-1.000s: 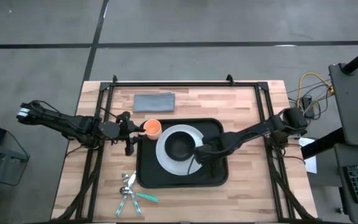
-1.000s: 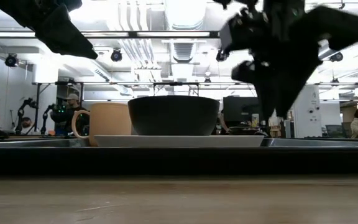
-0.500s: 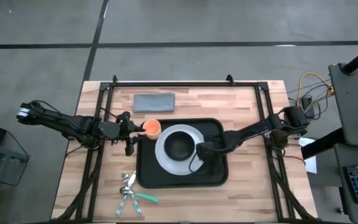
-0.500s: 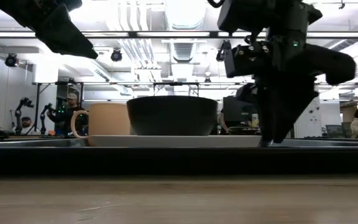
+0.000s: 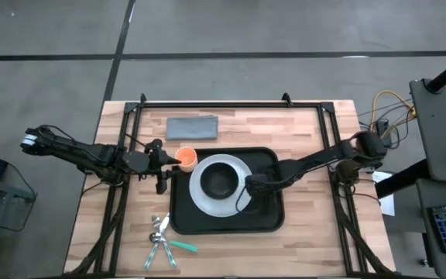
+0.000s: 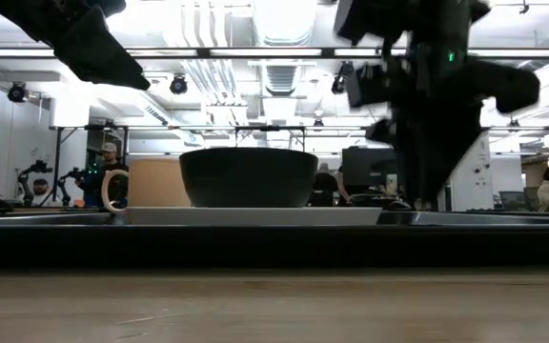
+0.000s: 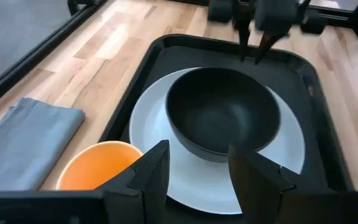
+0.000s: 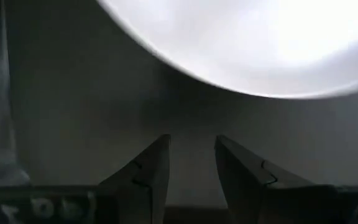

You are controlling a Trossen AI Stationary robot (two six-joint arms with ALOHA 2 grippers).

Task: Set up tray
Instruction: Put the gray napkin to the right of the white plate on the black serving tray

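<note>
The black tray point(image 5: 269, 221) lies mid-table. On it sits the white plate point(image 5: 200, 198), which carries the black bowl point(image 5: 223, 182). The orange cup point(image 5: 186, 158) stands at the tray's far left corner, against the plate's rim. My right gripper point(image 5: 248, 186) is low over the tray floor at the plate's right rim, its fingers a narrow gap apart point(image 8: 192, 149). My left gripper point(image 5: 165, 161) is open and hovers just left of the cup point(image 7: 98, 165), pointing across the tray at the bowl point(image 7: 219, 112). My right gripper points from the table's right at the plate's right rim point(image 8: 191, 74), with its fingertips point(image 7: 246, 56) low over the tray floor. The right wrist view shows dark tray between fingertips and rim. I cannot tell whether it touches the plate.
A folded grey cloth point(image 5: 193, 126) lies on the wood beyond the tray. Several pieces of cutlery point(image 5: 161, 239) lie near the tray's near left corner. Bare tray floor point(image 5: 268, 167) shows right of the plate. In the low view the bowl point(image 6: 248, 176) and cup point(image 6: 151, 183) stand above the tray rim point(image 6: 274, 243).
The right gripper came down a little and moved slightly toward the table's far side. Plate and bowl slid left along the tray, and the cup shifted left with them. The gripper's tip now stands slightly higher than half a second ago.
</note>
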